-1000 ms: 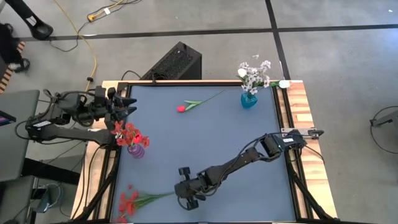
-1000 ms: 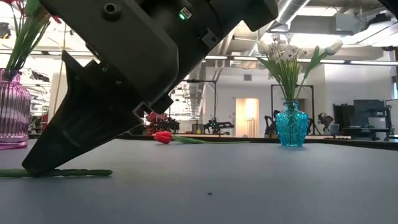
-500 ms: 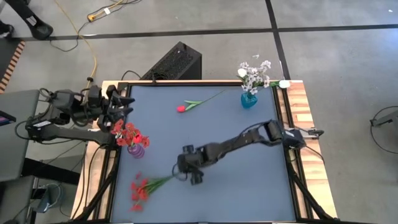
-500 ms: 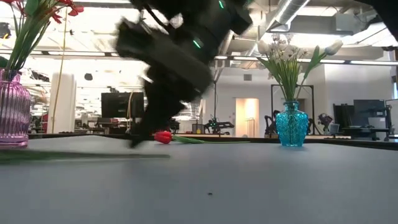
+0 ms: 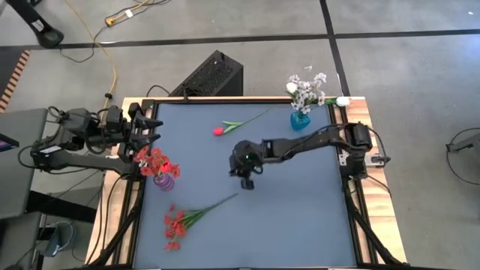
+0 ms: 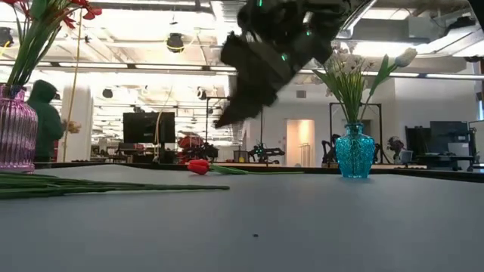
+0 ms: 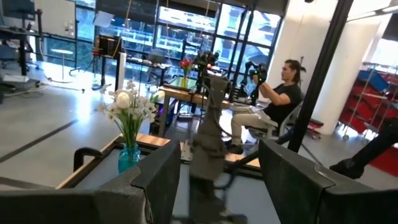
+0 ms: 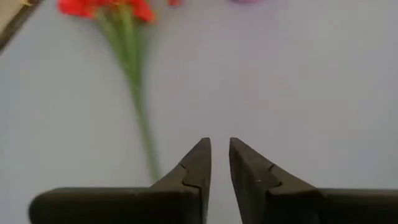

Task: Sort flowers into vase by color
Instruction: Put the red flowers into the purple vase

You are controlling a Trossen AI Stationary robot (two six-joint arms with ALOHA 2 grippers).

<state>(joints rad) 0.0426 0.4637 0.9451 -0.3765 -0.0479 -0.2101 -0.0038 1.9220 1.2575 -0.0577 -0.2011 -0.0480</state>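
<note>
Nearest the lower edge of the high view we list a spray of small red blossoms on thin green stems (image 5: 187, 218), lying flat on the blue-grey table top (image 5: 300, 202). Its long axis runs diagonally, blossoms toward the lower left, stem ends toward the upper right. It lies apart from every gripper.

Above and to the right of the stem ends, at mid-frame, we record the right gripper (image 5: 247, 182) raised over the table, its dark fingers (image 8: 198, 163) nearly together with a narrow gap, holding nothing.

At centre left stands a pink ribbed glass vase (image 5: 163, 181) of red flowers. Beside it, at the table's left edge, waits the left gripper (image 5: 152, 127), fingers spread and empty.

Farther up lies a single red tulip (image 5: 238, 124), bud pointing left, stem running up to the right.

At upper right stands a turquoise glass vase (image 5: 300, 121) of white flowers.
</note>
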